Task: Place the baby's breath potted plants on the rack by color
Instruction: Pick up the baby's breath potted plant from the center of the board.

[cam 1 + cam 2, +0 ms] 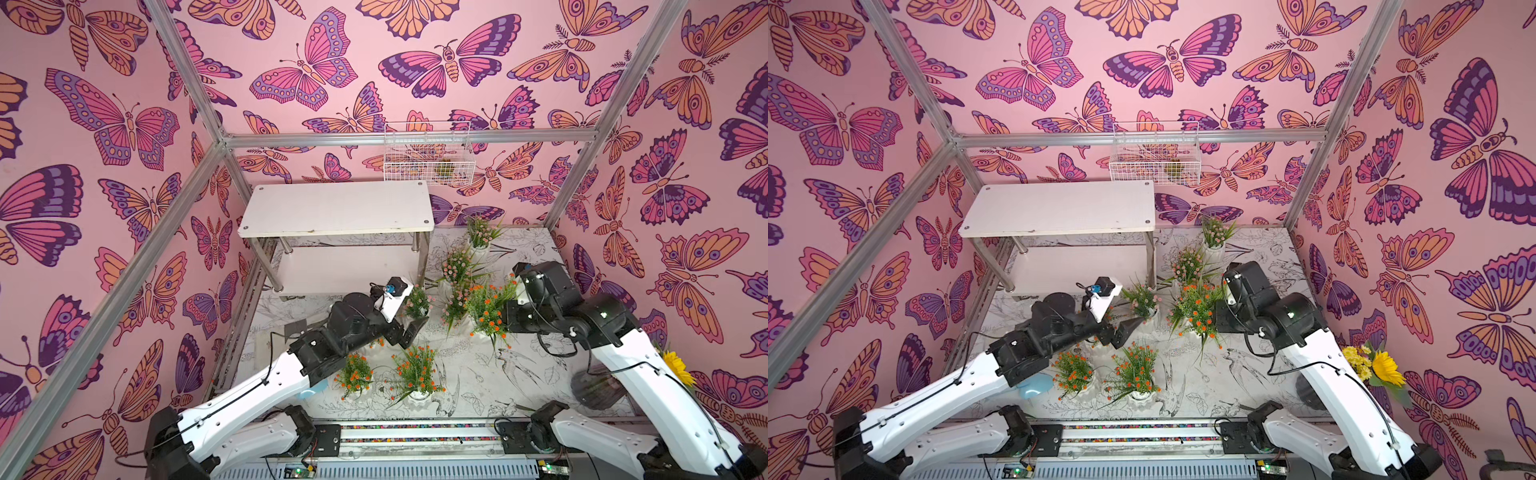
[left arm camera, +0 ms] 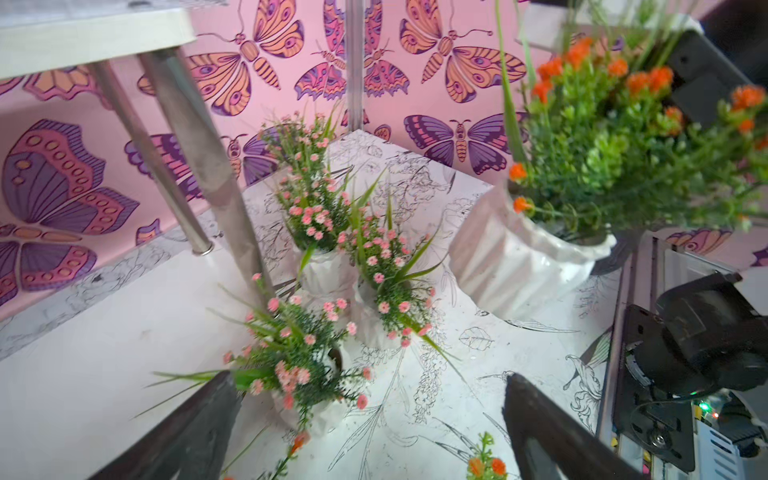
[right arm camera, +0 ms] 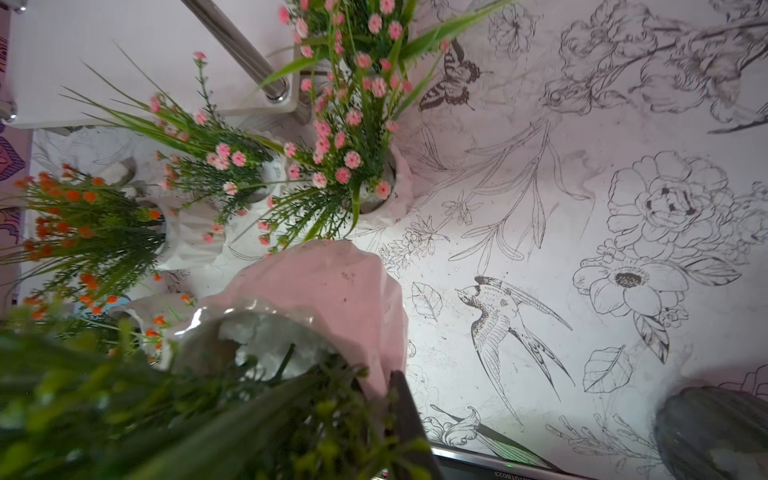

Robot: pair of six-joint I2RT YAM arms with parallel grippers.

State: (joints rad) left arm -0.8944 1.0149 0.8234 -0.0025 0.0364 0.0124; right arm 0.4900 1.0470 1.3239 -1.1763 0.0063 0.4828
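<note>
Far left, against the back wall: white two-tier rack with shiny metal tube legs (image 1: 336,208). Holds no pot on either shelf, so judged barely begun.

Next along: left tool (image 2: 365,430), spread wide and empty, high over the flower-printed desk (image 1: 478,374). Faces the nearest pink-flowered baby's breath plant in a white ribbed pot (image 2: 291,357), just ahead of the open tips and beside the rack's front leg. Probably on its way to close around the orange plant's pot held by the right tool, rather than the floppy sprigs.

Beyond it: further pink plants (image 1: 457,266), upright, strung toward the back of the desk.

Near the front edge: two orange-flowered plants in white pots (image 1: 415,370), upright, set apart from the pinks. Hint of a third orange plant (image 1: 377,343) half hidden under the left arm.

Right of centre: fourth orange plant (image 1: 486,309), pot tilted, clamped by the right tool (image 1: 503,326), closed hard on the pot wall near the rim. Likely gripped there because the stems would bend and slip. The base clears the desk.

Far right, no part of the job: yellow sunflower bunch (image 1: 677,368) in a dark ribbed vase (image 1: 594,388).
</note>
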